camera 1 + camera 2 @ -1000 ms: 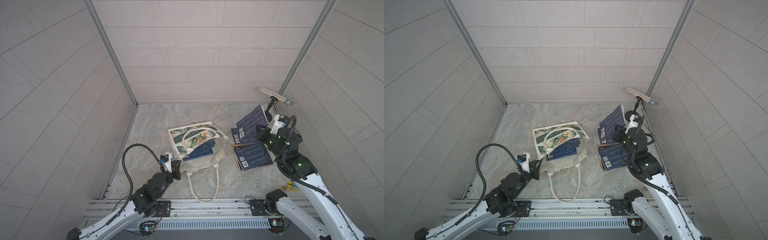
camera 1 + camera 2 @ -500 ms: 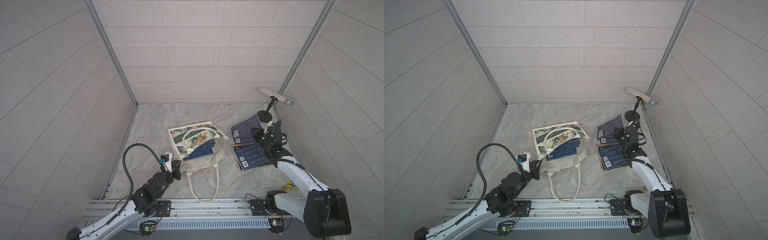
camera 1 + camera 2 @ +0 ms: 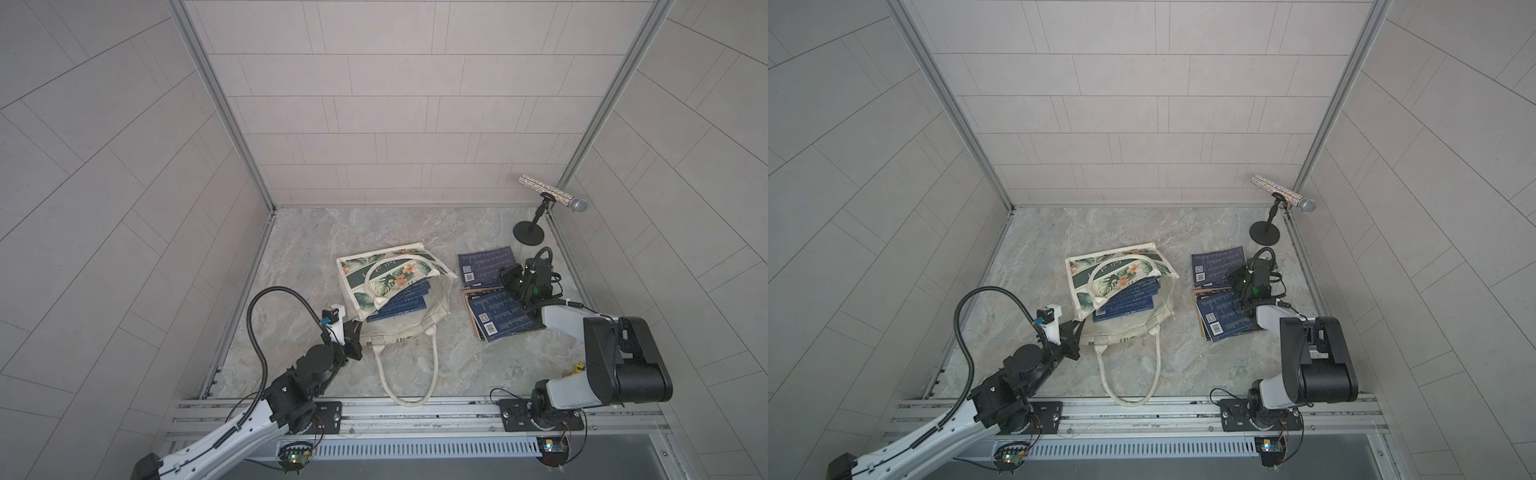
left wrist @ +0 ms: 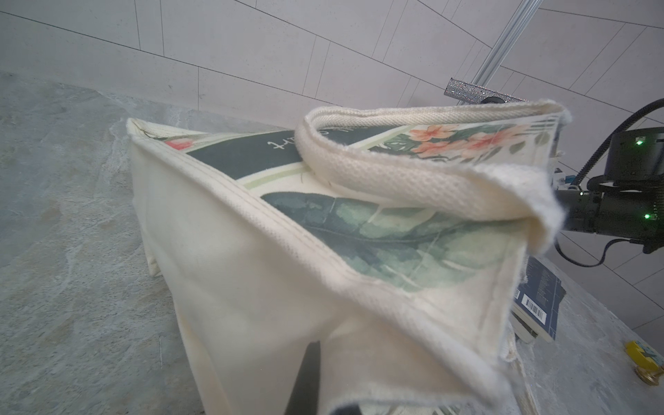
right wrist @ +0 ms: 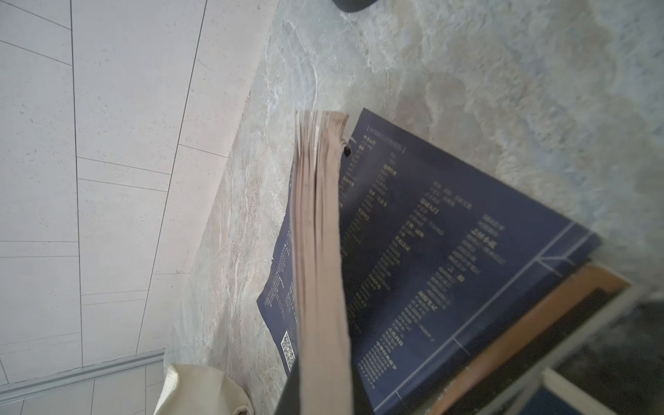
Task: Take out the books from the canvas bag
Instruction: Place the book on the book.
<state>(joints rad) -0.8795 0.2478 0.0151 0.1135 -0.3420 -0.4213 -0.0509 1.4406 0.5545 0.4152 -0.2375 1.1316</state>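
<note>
The right gripper [image 3: 508, 277], still pinching a book [image 3: 484, 264], has laid it flat at centre right. The left gripper [image 3: 356, 332] stays clamped on the bag [image 3: 365, 291], where more books [image 3: 401, 305] remain.

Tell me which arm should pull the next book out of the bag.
Right. The left gripper is shut on a corner of the bag, holding it. The books inside poke out of its mouth toward the right gripper, which must first let go of the book it grips.
</note>
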